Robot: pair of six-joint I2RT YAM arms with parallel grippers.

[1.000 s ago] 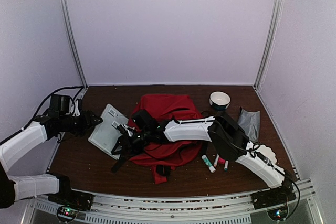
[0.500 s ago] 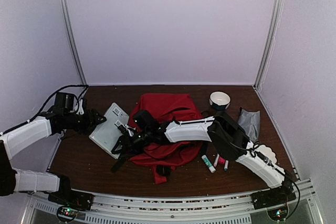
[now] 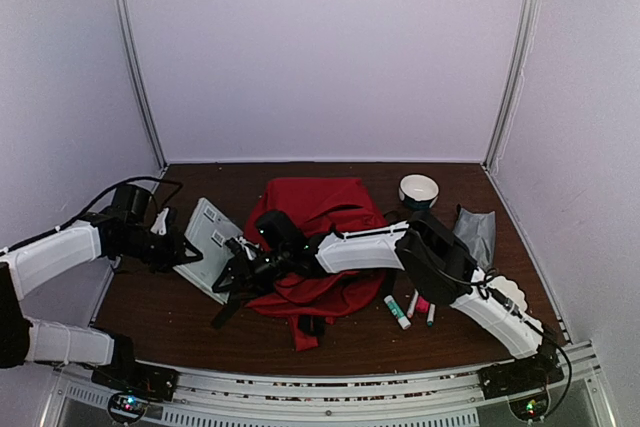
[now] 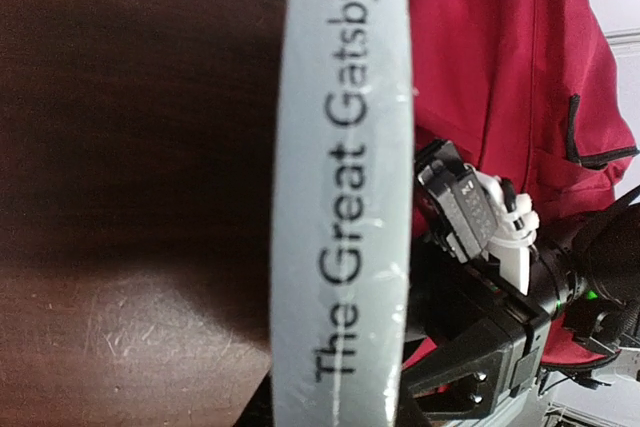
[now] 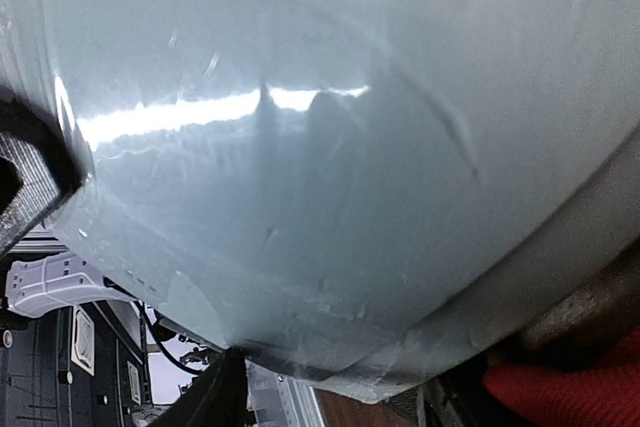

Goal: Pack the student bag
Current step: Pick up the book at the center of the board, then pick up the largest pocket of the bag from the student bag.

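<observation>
The red student bag (image 3: 320,205) lies flat mid-table; it also shows in the left wrist view (image 4: 500,67). A pale grey book, "The Great Gatsby" (image 3: 205,237), stands tilted on edge to its left. My left gripper (image 3: 178,249) is shut on the book's spine (image 4: 340,197), a finger on each side. My right gripper (image 3: 238,255) reaches across the bag to the book's opposite edge. The book's cover (image 5: 300,147) fills the right wrist view, with its corner between the jaws. The right gripper also shows in the left wrist view (image 4: 480,227).
A white bowl (image 3: 418,190) and a small grey pouch (image 3: 475,232) sit at the back right. A glue stick (image 3: 397,312) and pens (image 3: 420,305) lie right of the bag. Black bag straps (image 3: 225,309) trail toward the front. Walls enclose the table.
My left gripper moved down and toward the front and closed on the book's spine. The book stayed tilted about as before. The right arm barely moved.
</observation>
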